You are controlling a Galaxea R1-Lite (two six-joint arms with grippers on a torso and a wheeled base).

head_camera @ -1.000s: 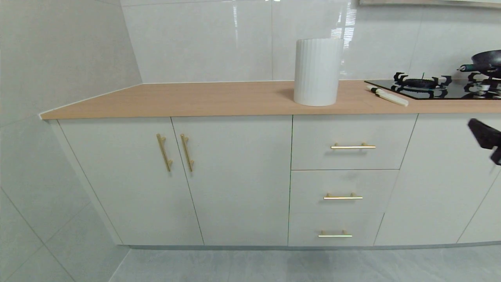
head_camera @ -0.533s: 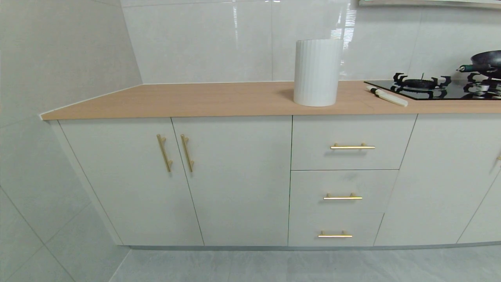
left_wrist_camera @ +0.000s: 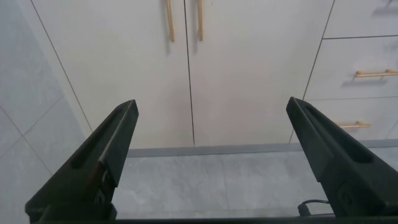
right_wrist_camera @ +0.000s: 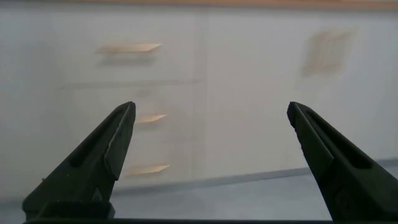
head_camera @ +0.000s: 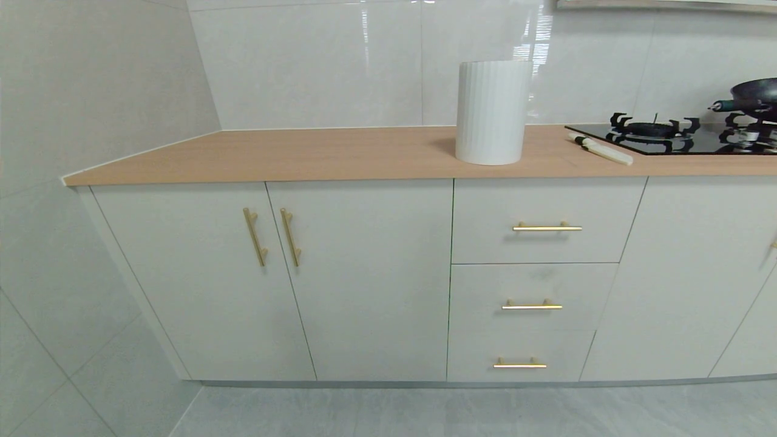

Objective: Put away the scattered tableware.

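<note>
Head view is showing you the knife (head_camera: 601, 149) lying on the countertop (head_camera: 303, 155), just beside the stove (head_camera: 668, 138). Your left gripper (left_wrist_camera: 211, 107) and right gripper (right_wrist_camera: 210, 109) are hanging wide open, gripping nothing.

One holder (head_camera: 490, 112), one knife (head_camera: 601, 149), one pan (head_camera: 754, 92), two burners (head_camera: 652, 128), three drawers (head_camera: 543, 206).

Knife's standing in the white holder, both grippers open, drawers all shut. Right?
Not the knife: the head view shows it lying flat on the counter, right of the holder, by the hob. Left gripper and right gripper are open, and the drawers are shut.
</note>
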